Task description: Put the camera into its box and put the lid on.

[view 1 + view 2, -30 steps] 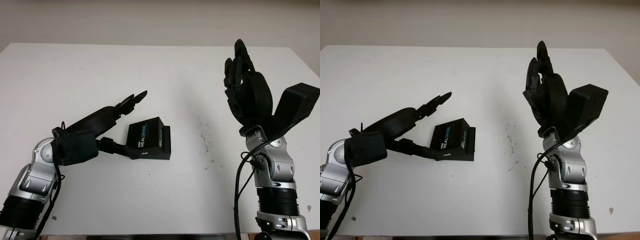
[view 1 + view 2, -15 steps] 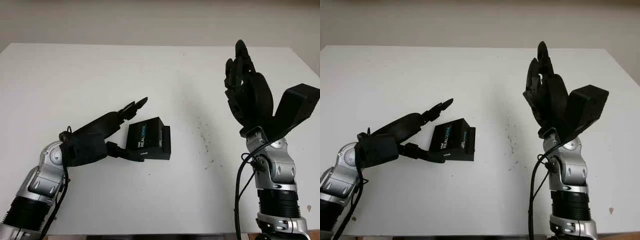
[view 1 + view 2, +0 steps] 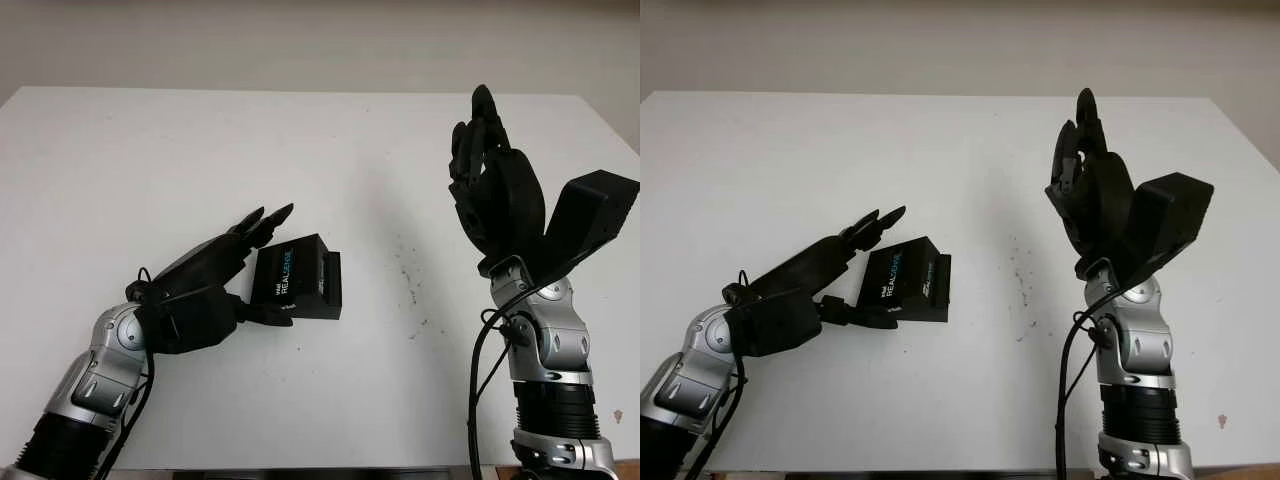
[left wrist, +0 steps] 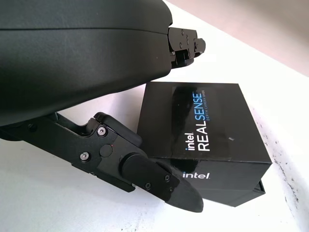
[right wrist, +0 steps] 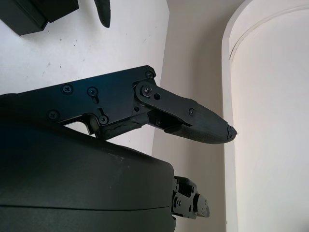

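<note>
A black box point(image 3: 300, 278) printed "intel REALSENSE" lies on the white table point(image 3: 180, 150) left of centre, with its lid point(image 4: 203, 121) on. The camera itself is hidden from sight. My left hand point(image 3: 252, 268) is open at the box's left side. Its fingers point(image 3: 265, 217) reach over the table beside the box's far left corner, and its thumb point(image 4: 169, 186) lies low along the box's near left edge. I cannot tell whether the thumb touches it. My right hand point(image 3: 490, 170) is open and held upright in the air at the right, well away from the box.
Small dark specks point(image 3: 410, 290) mark the table between the box and the right arm. The table's far edge point(image 3: 300, 92) meets a pale wall. Bare white surface lies on every side of the box.
My left arm has swung in toward the middle and its hand has come down lower at the box's left side. The box and the right hand have stayed put.
</note>
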Controlling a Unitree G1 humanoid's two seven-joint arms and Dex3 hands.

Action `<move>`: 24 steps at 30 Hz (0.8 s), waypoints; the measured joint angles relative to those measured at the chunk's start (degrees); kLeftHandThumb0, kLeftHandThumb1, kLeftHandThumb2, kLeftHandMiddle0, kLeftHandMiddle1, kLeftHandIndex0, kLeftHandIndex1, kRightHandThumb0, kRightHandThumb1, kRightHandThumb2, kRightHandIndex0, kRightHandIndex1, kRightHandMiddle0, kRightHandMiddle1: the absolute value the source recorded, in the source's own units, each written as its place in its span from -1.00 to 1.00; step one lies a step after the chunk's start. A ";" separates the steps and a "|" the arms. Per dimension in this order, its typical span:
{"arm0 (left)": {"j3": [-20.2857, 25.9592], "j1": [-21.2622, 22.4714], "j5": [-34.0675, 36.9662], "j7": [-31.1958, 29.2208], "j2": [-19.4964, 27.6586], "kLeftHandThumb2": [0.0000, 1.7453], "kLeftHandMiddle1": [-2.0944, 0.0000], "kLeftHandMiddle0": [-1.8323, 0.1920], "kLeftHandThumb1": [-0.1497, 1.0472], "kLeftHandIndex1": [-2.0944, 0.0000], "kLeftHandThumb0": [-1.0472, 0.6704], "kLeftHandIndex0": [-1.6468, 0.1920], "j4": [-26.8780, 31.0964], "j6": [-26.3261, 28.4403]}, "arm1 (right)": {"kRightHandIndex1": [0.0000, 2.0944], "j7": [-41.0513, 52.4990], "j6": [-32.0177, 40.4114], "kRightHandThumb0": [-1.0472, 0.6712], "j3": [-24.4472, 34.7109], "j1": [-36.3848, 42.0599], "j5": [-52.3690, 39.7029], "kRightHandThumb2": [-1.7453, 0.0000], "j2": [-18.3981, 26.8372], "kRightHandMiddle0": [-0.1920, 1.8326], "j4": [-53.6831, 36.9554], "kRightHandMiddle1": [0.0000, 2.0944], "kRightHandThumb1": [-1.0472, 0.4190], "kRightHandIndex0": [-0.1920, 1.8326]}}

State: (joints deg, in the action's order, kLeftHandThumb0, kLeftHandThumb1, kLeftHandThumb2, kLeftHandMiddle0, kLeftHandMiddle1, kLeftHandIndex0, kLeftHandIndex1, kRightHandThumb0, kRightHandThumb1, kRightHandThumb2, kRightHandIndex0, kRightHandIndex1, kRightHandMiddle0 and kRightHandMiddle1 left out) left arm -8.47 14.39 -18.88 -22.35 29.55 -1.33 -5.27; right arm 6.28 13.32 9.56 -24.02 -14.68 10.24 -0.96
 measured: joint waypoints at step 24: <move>0.17 -0.18 1.45 -1.51 0.64 -0.94 0.15 0.71 0.51 0.79 -0.23 0.60 0.04 2.06 | -0.98 0.22 0.69 -0.48 -0.02 0.01 0.38 0.12 -0.53 -0.98 0.00 -0.97 -1.00 -0.99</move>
State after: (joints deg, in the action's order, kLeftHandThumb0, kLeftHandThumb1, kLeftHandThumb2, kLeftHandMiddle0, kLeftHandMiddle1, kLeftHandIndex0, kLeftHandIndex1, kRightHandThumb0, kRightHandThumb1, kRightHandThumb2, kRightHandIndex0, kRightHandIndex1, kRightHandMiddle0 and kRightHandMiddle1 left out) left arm -8.31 14.21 -17.43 -23.86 30.19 -1.29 -3.21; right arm 6.51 14.01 9.54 -24.01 -14.30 9.70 -0.96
